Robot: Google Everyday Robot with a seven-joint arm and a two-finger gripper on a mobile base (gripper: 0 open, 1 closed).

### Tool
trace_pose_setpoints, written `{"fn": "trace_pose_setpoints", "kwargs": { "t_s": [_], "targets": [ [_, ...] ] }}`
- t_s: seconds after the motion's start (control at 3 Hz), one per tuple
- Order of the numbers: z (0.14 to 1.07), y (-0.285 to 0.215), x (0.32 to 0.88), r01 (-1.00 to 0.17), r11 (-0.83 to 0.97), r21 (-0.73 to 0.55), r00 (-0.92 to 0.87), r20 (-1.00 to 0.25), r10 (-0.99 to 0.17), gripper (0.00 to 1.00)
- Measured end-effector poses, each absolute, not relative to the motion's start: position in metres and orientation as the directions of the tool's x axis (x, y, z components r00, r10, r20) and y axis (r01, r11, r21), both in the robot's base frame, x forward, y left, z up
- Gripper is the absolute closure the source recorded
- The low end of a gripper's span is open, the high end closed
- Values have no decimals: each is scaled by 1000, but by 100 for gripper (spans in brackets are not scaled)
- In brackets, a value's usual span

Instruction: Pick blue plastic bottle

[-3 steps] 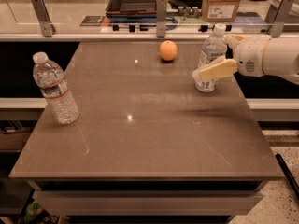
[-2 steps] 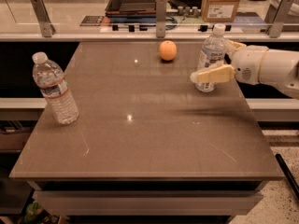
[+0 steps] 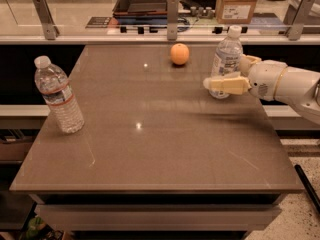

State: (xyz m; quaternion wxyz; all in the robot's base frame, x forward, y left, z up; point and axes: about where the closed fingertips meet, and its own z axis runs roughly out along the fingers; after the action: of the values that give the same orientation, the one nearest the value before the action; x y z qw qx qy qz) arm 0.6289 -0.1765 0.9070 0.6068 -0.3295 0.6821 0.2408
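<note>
The blue plastic bottle (image 3: pixel 226 54) stands upright at the table's far right, clear with a white cap and a blue-and-white label. My gripper (image 3: pixel 228 75) reaches in from the right at the height of its lower body. One cream finger (image 3: pixel 225 85) lies across the front of the bottle's base and the other finger (image 3: pixel 249 60) shows behind its right side. The jaws stand apart with the bottle between them. The bottle rests on the table.
A clear ribbed bottle with a red band (image 3: pixel 58 95) stands at the left edge of the brown table (image 3: pixel 150 149). An orange (image 3: pixel 179 54) lies at the far middle. A rail with metal posts (image 3: pixel 172 14), a tray and a cardboard box (image 3: pixel 238 3) are behind.
The gripper and white arm have shifted slightly lower around the bottle's base. The bottle, orange and other bottle have not moved.
</note>
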Motion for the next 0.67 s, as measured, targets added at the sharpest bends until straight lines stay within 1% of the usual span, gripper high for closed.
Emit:
{"fn": "trace_pose_setpoints", "kwargs": {
  "t_s": [0.67],
  "targets": [
    [907, -171, 629, -747, 661, -71, -44, -987, -156, 65]
  ]
}}
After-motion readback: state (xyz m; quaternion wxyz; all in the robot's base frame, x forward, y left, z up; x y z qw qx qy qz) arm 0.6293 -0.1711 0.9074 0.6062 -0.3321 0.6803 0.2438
